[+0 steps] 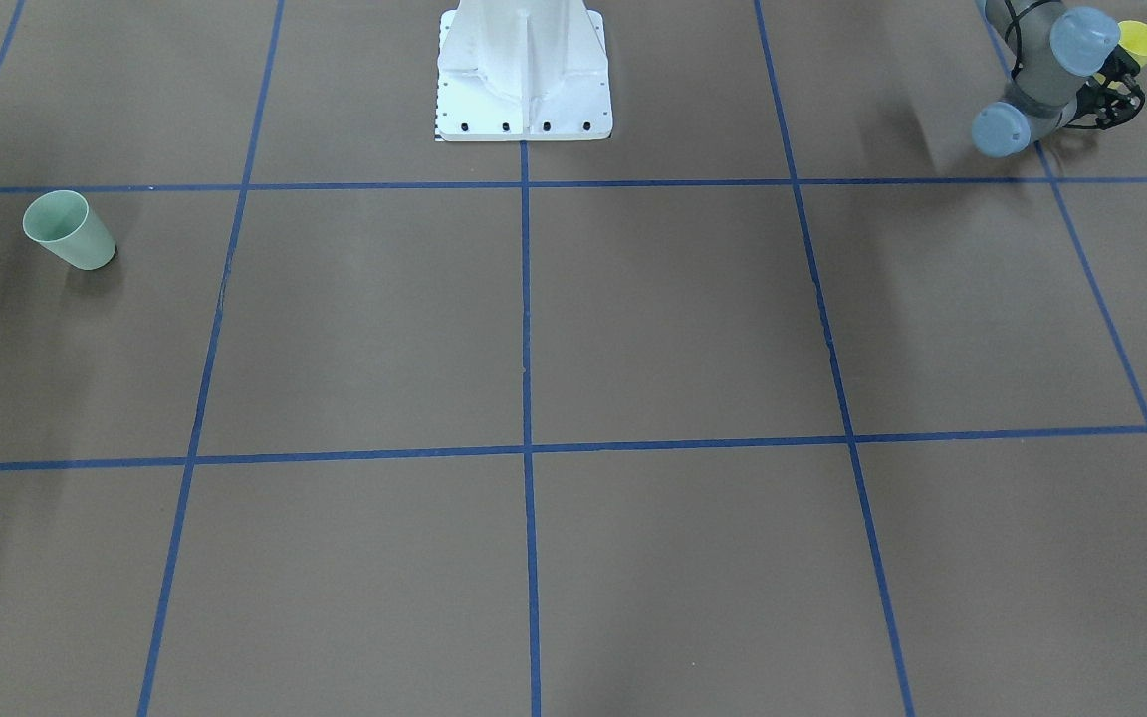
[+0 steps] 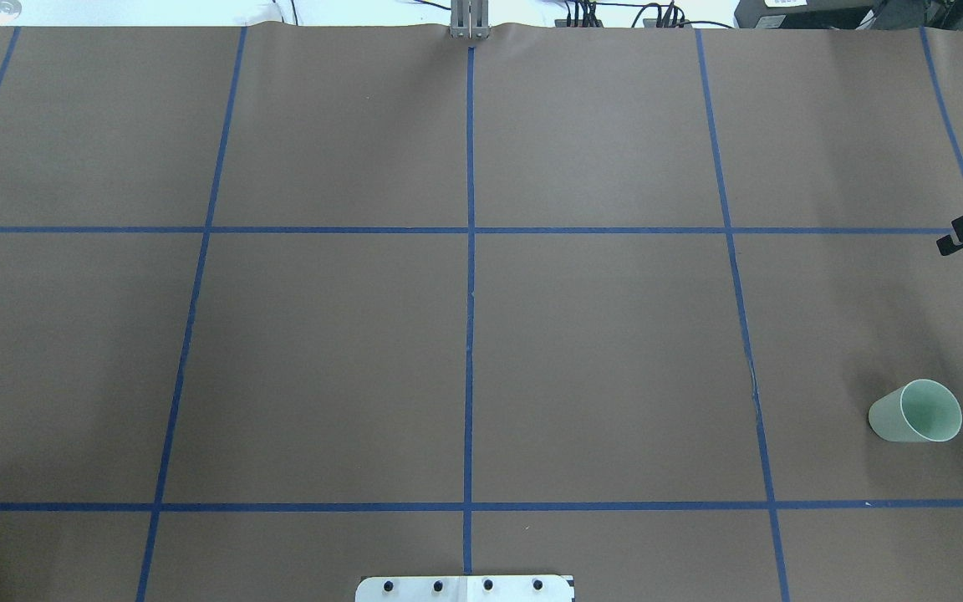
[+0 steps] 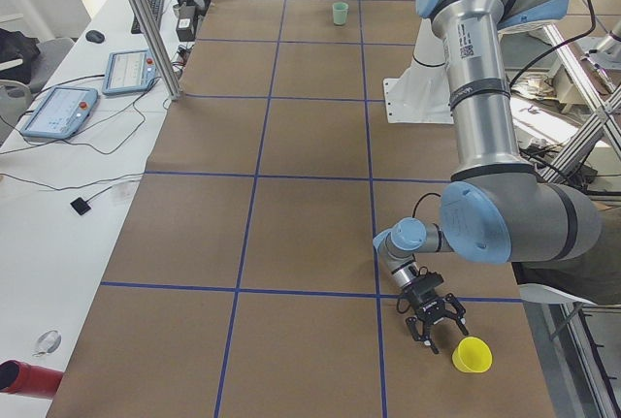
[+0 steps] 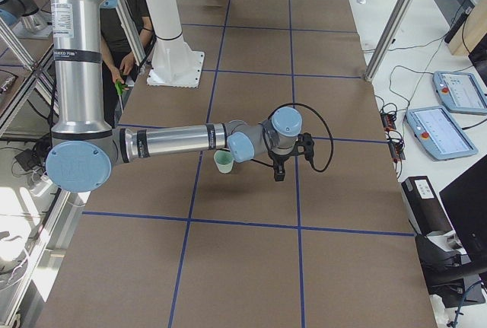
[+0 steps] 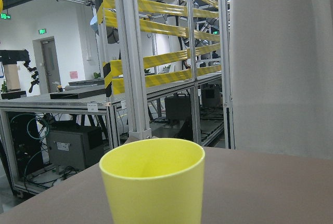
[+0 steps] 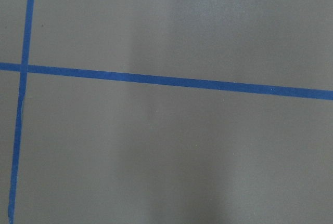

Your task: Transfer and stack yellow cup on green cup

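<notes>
Left claw, fingers spread and empty, sits low just beside the upright yellow cup at the left end of the bench. Green cup stands well apart at the right end, with the right claw near it, its fingers open. Likely hazards: a finger nudging the light cup over, or slippage during the long carry or hand-over.

The brown bench is ruled into squares by blue tape. A green cup stands upright at far left, a yellow cup at upper right, and the robot's white base at top centre.
</notes>
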`<state>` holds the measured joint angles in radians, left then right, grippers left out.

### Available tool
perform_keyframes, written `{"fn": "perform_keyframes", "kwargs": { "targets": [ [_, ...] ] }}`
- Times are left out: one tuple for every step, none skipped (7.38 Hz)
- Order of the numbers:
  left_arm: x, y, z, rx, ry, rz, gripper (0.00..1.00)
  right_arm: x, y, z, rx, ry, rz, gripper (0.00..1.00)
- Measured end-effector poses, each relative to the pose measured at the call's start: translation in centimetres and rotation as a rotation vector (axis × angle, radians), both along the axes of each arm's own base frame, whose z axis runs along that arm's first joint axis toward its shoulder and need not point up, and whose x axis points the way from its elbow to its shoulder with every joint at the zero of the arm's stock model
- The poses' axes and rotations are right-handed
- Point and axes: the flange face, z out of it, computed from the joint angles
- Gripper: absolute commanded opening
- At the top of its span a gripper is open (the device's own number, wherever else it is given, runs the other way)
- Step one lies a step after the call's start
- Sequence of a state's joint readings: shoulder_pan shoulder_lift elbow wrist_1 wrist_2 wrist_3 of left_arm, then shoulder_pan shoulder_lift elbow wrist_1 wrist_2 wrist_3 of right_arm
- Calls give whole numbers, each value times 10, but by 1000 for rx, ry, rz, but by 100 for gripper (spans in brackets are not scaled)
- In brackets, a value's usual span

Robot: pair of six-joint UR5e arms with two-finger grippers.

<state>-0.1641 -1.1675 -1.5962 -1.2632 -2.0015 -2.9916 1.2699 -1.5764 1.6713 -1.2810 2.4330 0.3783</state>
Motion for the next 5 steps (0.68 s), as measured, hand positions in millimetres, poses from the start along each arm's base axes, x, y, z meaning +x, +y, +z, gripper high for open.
{"fn": "perform_keyframes", "kwargs": {
  "targets": [
    [-2, 2, 3, -9, -7, -6, 99, -2, 0, 0, 3, -1, -4, 100],
    [-3, 4, 5, -19, -11, -14, 99, -4, 0, 0, 4, 0, -8, 100],
    [-4, 5, 7, -27, -16, -19, 99, -6, 0, -1, 5, 0, -11, 100],
    [-5, 7, 10, -35, -17, -24, 99, -7, 0, -2, 7, 1, -13, 100],
    [-8, 8, 16, -43, -19, -28, 99, -8, -2, -3, 11, 0, -13, 100]
  ]
}}
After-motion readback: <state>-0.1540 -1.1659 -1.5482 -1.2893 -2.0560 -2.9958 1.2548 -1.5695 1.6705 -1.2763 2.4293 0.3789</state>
